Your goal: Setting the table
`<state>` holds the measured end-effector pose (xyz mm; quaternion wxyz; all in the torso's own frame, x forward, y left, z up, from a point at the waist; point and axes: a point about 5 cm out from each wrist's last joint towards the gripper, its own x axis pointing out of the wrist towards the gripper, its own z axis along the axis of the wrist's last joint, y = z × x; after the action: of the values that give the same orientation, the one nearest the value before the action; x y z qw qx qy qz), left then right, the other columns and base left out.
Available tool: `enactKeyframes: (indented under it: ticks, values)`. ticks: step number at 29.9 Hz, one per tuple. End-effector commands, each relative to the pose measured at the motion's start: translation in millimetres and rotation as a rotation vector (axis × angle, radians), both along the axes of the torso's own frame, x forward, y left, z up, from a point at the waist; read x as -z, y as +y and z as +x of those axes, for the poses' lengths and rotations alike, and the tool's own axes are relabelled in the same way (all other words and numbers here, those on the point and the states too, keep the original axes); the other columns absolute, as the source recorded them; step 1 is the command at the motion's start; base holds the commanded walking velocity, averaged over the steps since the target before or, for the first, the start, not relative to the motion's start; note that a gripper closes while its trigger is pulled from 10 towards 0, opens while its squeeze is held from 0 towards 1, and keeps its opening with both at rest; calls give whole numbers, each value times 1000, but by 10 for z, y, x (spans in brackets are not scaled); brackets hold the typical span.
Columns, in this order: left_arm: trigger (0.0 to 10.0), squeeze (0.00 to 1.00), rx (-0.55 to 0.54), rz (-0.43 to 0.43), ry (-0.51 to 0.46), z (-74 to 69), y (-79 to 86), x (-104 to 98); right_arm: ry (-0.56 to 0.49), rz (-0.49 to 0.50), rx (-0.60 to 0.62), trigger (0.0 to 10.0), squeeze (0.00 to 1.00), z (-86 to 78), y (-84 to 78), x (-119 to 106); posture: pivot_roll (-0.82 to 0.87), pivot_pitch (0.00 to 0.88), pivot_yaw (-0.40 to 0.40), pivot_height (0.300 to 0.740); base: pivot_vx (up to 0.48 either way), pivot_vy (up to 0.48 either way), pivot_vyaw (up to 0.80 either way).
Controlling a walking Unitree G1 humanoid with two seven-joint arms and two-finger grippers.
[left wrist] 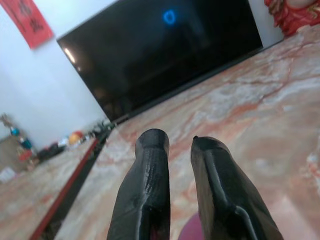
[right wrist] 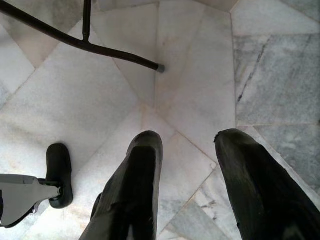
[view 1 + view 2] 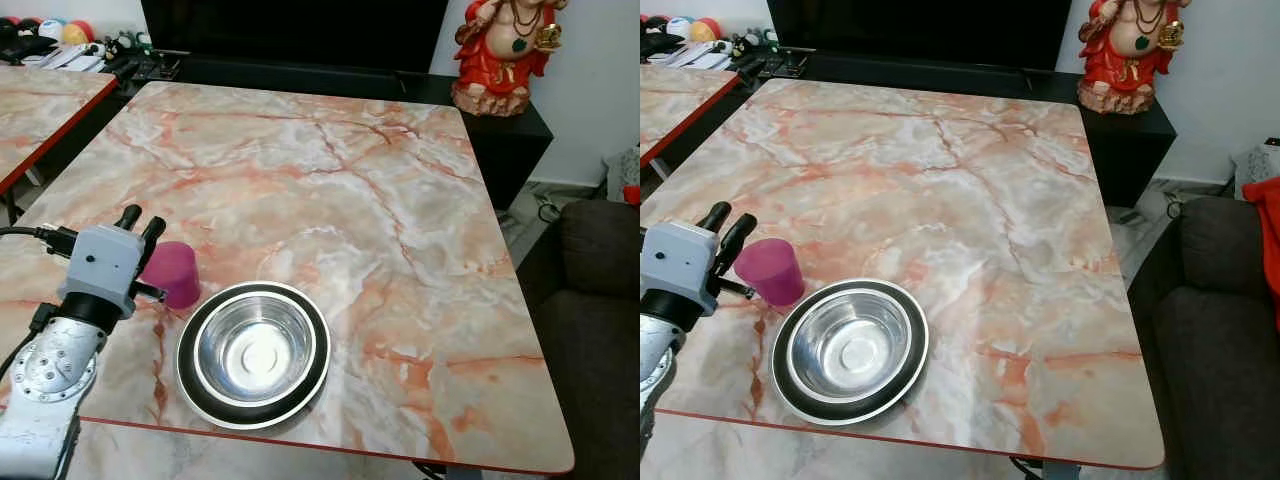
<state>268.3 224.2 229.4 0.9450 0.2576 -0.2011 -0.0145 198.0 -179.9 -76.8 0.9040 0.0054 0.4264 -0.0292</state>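
Note:
A pink plastic cup (image 3: pixel 172 272) stands on the marble table (image 3: pixel 330 200) near its front left, just left of a steel bowl (image 3: pixel 253 350). The bowl sits in a black plate (image 3: pixel 318 375) by the front edge. My left gripper (image 3: pixel 141 222) hovers right beside the cup's left side, its fingers (image 1: pixel 150 165) pointing toward the far end, a narrow gap between them and nothing held. The cup's pink rim (image 1: pixel 187 231) peeks out below the finger bases. My right gripper (image 2: pixel 187 145) hangs open over the tiled floor.
A second marble table (image 3: pixel 40 110) stands to the left. A dark TV (image 3: pixel 290 30) and a red statue (image 3: pixel 505 50) sit on a low black cabinet behind the table. A dark sofa (image 3: pixel 600 300) is close on the right. A black metal leg (image 2: pixel 80 42) crosses the floor.

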Motion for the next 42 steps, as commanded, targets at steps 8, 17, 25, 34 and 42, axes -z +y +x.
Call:
enactKeyframes:
  ticks: [8, 17, 25, 34, 42]
  values:
    - [10000, 0, 35, 4, -45, 52, -55, 64, 22, -6, 26, 10000, 0, -64, 52, 41, 66, 64, -9, 740, 0, 0, 0]
    - [10000, 0, 40, -33, -47, 114, -122, 135, -14, -17, 5, 10000, 0, -182, -8, 69, 60, 26, -9, 740, 0, 0, 0]
    - [10000, 0, 21, -62, -38, 99, -143, 247, -9, -24, 3, 10000, 0, -173, -24, 66, 65, 0, 7, 740, 0, 0, 0]
    - [10000, 0, -7, -62, -51, 99, -81, 235, -1, -10, -15, 10000, 0, -223, 53, 94, 86, 0, 7, 740, 0, 241, 0]
    - [10000, 0, -3, -70, -44, 91, -89, 248, 11, -8, -30, 10000, 0, -250, 76, 110, 96, 0, 7, 740, 0, 480, 0]
